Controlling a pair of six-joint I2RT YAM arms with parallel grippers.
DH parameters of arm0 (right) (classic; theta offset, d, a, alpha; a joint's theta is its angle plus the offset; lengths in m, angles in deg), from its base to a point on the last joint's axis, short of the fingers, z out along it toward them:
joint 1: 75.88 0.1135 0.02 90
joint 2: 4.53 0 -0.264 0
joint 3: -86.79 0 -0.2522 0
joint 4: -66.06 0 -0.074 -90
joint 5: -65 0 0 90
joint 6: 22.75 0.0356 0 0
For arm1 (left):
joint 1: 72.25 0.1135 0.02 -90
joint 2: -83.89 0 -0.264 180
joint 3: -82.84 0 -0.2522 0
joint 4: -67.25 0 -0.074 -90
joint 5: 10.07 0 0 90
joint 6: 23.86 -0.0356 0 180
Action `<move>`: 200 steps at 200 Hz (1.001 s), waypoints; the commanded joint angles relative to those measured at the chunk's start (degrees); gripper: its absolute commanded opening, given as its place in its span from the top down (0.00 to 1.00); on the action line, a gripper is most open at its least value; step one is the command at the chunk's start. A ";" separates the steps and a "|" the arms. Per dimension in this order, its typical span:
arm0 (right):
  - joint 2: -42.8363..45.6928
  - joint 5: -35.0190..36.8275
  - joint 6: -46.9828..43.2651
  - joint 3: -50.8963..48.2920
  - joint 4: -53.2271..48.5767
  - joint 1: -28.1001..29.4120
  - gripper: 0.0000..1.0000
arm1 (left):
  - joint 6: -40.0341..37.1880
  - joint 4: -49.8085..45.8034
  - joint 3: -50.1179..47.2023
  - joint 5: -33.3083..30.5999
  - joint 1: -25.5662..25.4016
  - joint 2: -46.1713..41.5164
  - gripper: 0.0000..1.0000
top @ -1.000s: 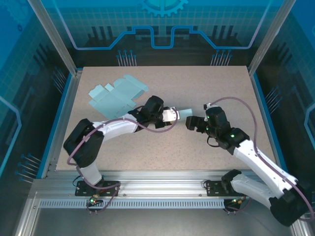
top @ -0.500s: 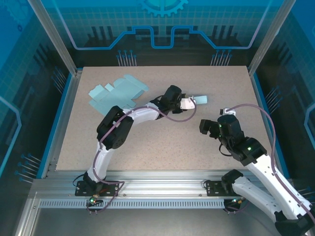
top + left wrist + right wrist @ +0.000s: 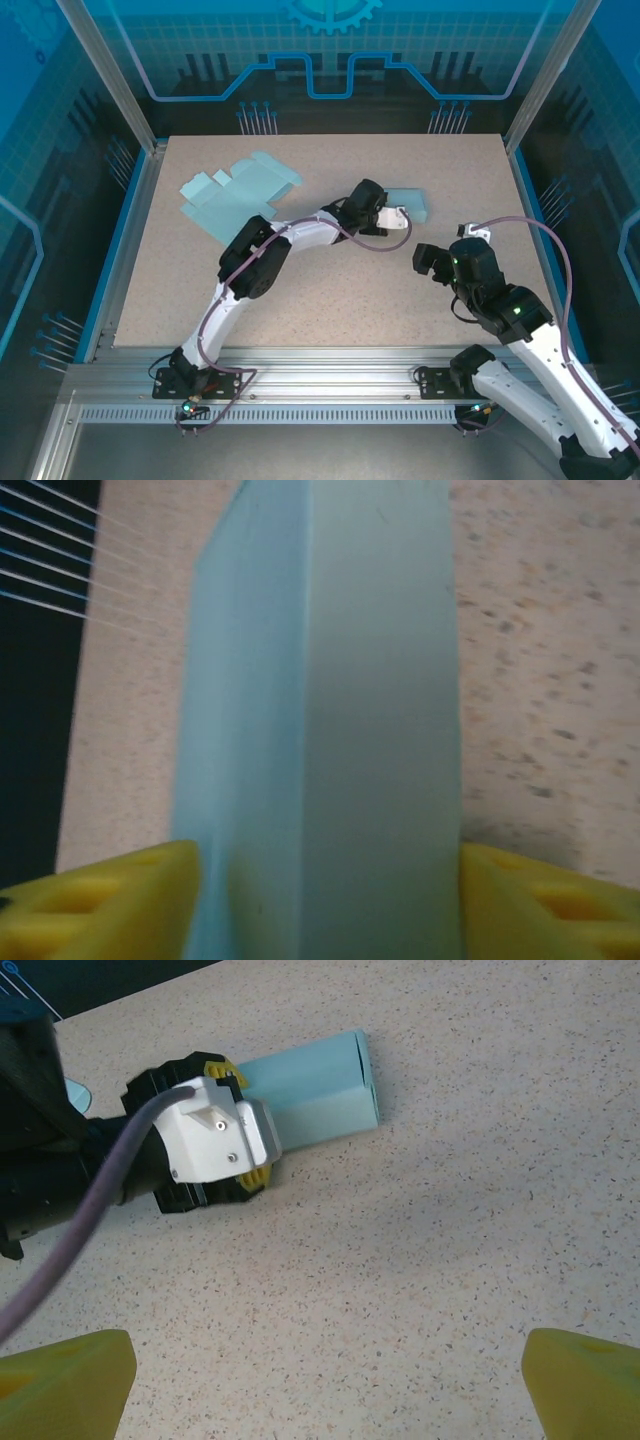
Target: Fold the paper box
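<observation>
While the right gripper (image 3: pixel 320 1385) stands wide open and empty, the left gripper (image 3: pixel 398 216) straddles the paper box (image 3: pixel 412 203); whether it grips, I cannot tell.

table (image 3: pixel 330 300): carries everything; both arm bases sit along its near edge
flat sheets (image 3: pixel 238 190): far left on the table; lying flat, overlapping one another
folded box (image 3: pixel 414 204): far side, right of centre; lying on the table, well apart from the flat sheets to its left
left gripper (image 3: pixel 398 214): at the folded box's left end; one finger on either side of it
right gripper (image 3: pixel 428 258): near side of the folded box, just right of the left gripper; apart from both
</observation>
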State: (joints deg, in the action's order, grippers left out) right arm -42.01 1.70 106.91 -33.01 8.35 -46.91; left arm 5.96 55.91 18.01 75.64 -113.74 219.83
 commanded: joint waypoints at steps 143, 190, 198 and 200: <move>-2.43 -3.76 0.88 -1.34 3.56 0.73 0.00 | 97.13 -0.84 -42.94 -10.61 12.67 -46.86 0.09; -5.36 -5.33 0.75 -0.91 5.27 0.88 0.00 | 124.16 -8.76 -48.66 -16.77 12.86 -48.71 0.14; -5.50 -5.56 0.85 -0.76 5.36 0.98 0.00 | 126.39 -9.07 -48.83 -17.27 12.92 -48.24 0.14; -5.50 -5.59 0.86 -0.74 5.43 1.00 0.00 | 126.94 -9.02 -48.91 -17.47 12.95 -48.10 0.14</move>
State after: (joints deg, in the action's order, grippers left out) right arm -47.32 -2.73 107.37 -33.76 12.02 -46.86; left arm 112.99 51.99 -30.36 62.09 -100.67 170.93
